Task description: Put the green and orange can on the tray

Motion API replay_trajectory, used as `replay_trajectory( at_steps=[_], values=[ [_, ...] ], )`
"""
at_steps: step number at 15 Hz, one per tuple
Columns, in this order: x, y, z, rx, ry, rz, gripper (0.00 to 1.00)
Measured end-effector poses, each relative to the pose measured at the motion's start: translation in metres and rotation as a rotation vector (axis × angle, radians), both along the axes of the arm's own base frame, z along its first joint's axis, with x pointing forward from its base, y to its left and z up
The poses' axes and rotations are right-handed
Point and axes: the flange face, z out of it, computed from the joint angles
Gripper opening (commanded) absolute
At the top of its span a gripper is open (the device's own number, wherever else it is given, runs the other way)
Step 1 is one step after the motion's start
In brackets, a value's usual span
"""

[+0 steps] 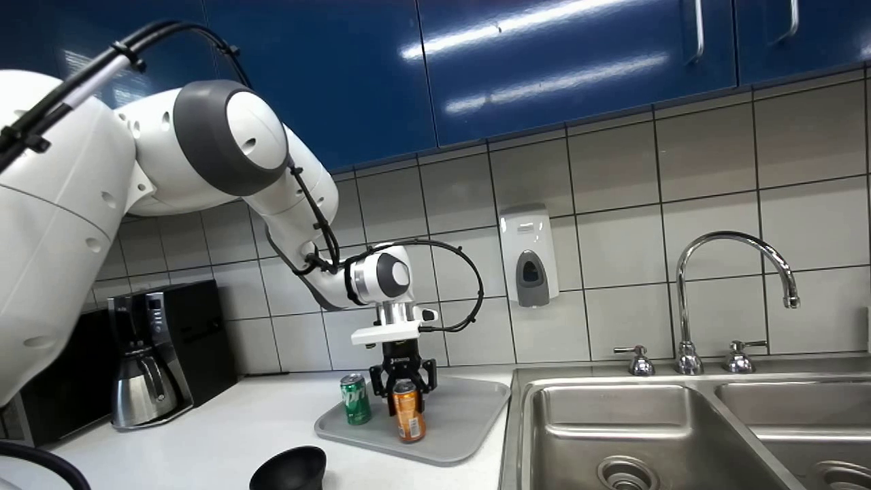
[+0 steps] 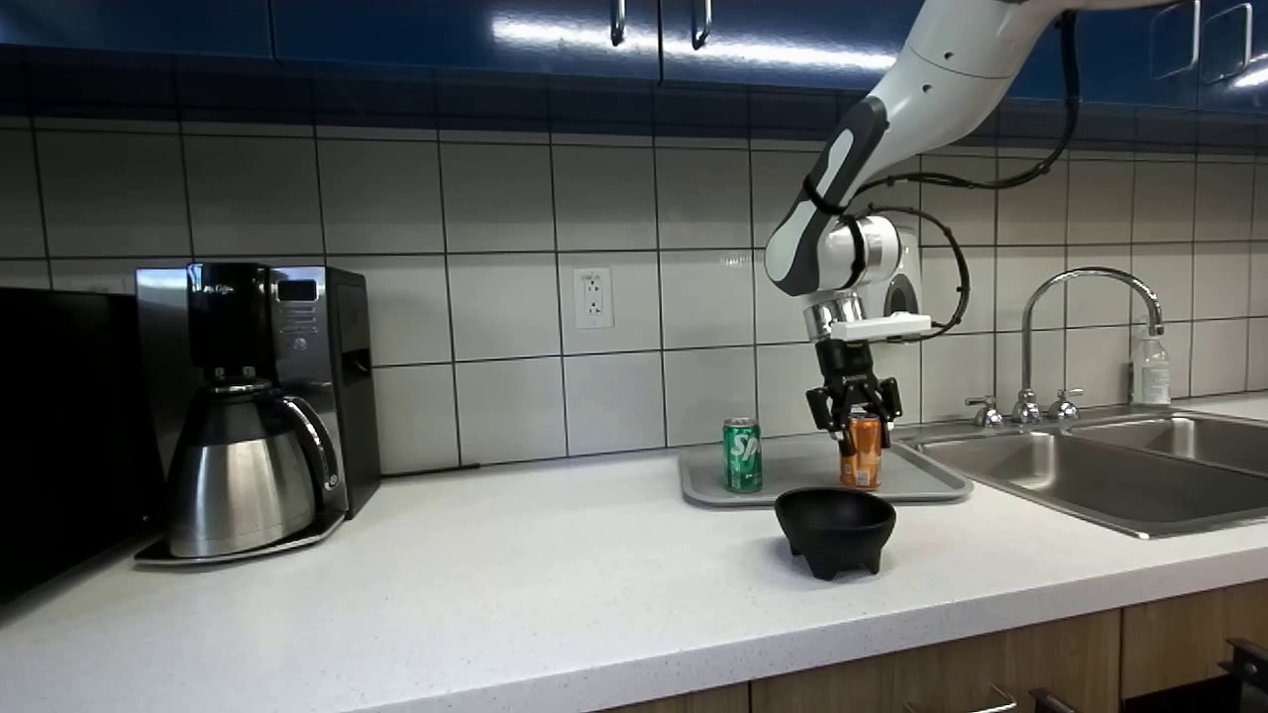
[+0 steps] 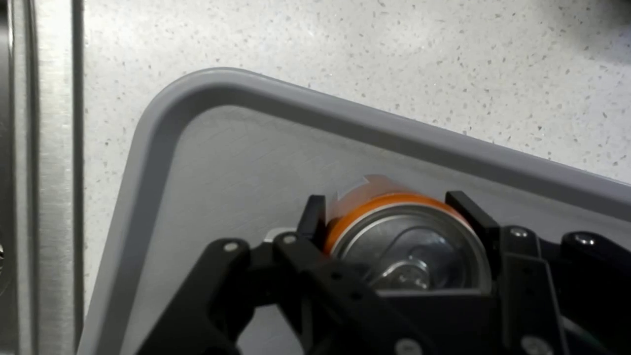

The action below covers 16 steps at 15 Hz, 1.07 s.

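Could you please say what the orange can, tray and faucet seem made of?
Orange can: metal, probably aluminium, glossy, by its silvery pull-tab lid. Tray: likely matte moulded plastic, uniformly grey with rounded corners. Faucet: polished metal, perhaps chromed, given bright highlights.

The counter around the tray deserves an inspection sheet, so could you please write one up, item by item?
Surface: pale, speckled counter.
Job's things: green can upright on the tray; orange can held roughly upright, on or just above the tray, base contact unclear.
Clutter: black bowl on the counter near the tray, apart from it.
Gripper: clamped on the orange can from both sides.
Cables: black cable strapped along the arm, looping out near its end.
Surroundings: coffee maker, sink, faucet, soap dispenser, blue cabinets.
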Motion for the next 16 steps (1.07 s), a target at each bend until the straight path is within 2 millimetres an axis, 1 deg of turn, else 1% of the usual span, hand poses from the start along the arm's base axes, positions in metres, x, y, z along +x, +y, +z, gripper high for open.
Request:
replay_trajectory(
  at_steps=[1, 2, 9, 13, 16],
  values=[
    [0.0, 0.0, 0.0, 0.0, 0.001, 0.0, 0.96],
    [0.001, 0.0, 0.0, 0.0, 0.001, 0.0, 1.0],
    [0.006, -0.002, 0.009, -0.002, -0.009, -0.004, 1.0],
    [0.006, -0.005, 0.027, -0.002, -0.035, -0.007, 1.0],
    [-0.001, -0.005, 0.045, -0.001, -0.051, -0.008, 1.0]
  ],
)
